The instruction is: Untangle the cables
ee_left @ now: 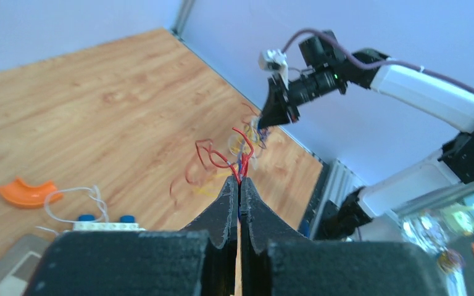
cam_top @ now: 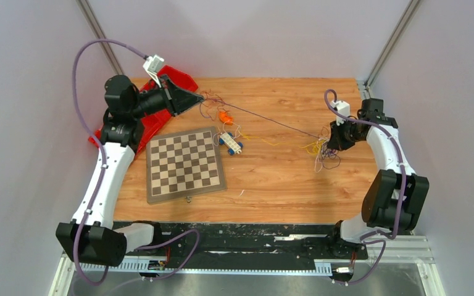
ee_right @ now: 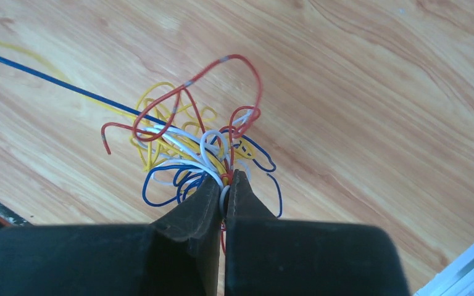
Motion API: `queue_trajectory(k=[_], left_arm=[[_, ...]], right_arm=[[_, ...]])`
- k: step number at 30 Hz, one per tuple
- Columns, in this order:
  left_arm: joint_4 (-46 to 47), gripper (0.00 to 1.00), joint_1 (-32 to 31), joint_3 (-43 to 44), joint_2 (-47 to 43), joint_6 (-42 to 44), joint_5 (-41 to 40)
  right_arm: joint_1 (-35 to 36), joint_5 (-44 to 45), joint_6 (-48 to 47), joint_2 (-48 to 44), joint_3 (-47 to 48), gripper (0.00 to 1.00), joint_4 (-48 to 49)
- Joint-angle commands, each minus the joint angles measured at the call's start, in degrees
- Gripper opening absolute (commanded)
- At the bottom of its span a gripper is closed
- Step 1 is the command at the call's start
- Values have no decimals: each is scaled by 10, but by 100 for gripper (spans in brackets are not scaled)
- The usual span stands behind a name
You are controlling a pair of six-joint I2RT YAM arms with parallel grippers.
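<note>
Black fingers of the right pincer (ee_right: 224, 179) fill the bottom of its wrist view, pressed together on the cables (ee_right: 188, 148) — a knot of red, white, yellow and blue loops bunched right at the tips over the wooden tabletop (ee_right: 376, 92). One blue strand runs out of the knot in a straight line toward the upper left.

From above, the right arm is folded at the tabletop's right edge, elbow near the base, forearm reaching toward the far side, wrist bent left and down so the right pincer (cam_top: 328, 140) points at the bundle (cam_top: 321, 153). The left arm stretches along the left side, its wrist turned right and roughly level, with the left pincer (cam_top: 200, 95) at the far left of the tabletop (cam_top: 284, 179). A thin dark strand spans straight between the two pincers.

On the left wrist view the left pincer (ee_left: 239, 180) is clamped on red and blue strands — red loops (ee_left: 213, 157) curl just beyond the tips.

A chessboard (cam_top: 185, 164), an orange curved piece (cam_top: 225, 116) and a white block with blue wheels (cam_top: 230, 142) lie below the strand; a red tray (cam_top: 160, 120) sits under the left arm.
</note>
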Motion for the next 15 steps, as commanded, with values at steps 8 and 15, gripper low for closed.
queue_trajectory(k=[8, 15], left_arm=[[-44, 0, 136, 123, -29, 30, -94], [-70, 0, 160, 135, -1, 62, -138]], right_arm=[[-49, 70, -46, 34, -26, 0, 67], [-63, 63, -49, 41, -28, 0, 68]])
